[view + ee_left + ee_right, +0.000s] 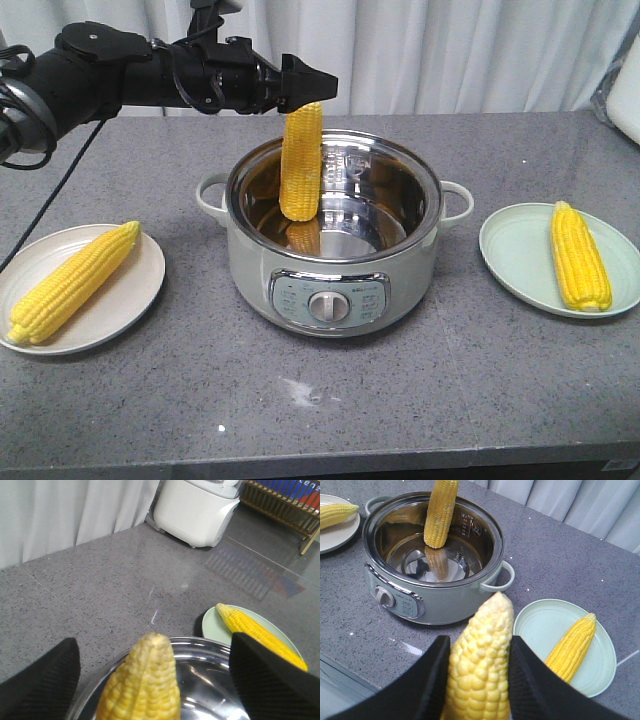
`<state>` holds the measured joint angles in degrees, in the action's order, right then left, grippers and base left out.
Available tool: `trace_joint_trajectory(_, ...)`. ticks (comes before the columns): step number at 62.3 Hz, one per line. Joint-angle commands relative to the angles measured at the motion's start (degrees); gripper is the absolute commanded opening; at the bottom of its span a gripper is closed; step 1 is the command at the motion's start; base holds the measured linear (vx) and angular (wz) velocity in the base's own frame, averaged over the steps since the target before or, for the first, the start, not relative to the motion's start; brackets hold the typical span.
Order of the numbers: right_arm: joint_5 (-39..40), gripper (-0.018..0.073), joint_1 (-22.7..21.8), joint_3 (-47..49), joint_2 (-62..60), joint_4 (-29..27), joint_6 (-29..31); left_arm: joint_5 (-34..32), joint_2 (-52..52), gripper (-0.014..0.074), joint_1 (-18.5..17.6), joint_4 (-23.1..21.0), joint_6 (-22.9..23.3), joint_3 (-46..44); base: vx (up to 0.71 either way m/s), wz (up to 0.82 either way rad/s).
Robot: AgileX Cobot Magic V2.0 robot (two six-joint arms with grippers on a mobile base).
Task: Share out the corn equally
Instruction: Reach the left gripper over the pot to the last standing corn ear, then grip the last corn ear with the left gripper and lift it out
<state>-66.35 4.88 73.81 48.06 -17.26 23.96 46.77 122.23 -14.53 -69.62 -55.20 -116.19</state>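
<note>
Yellow, stiff and fairly heavy, one cob [301, 160] stands upright in the pot at the open left gripper [303, 88], another cob [480, 667] clamped mid-length by the right gripper [476, 680] at six o'clock.

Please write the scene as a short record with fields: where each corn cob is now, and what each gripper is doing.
pot: green-grey cooker at table centre, lid off
cob at left gripper: corn cob standing upright, lower end inside the pot, touching the bottom
left gripper: above the pot's rim, open at that cob's top
cob in right gripper: second cob clamped between the fingers
right gripper: seen only in its wrist view
beige plate: one cob lying on it
green plate: one cob lying on it
</note>
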Motion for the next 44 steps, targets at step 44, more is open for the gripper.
trace_joint_trajectory(44, 3.5, -0.0004, -0.3, 1.2, -0.4, -0.8, 0.5, -0.2, 0.1, 0.0495, -0.6, -1.8, -0.1, -2.0, 0.00, 0.00)
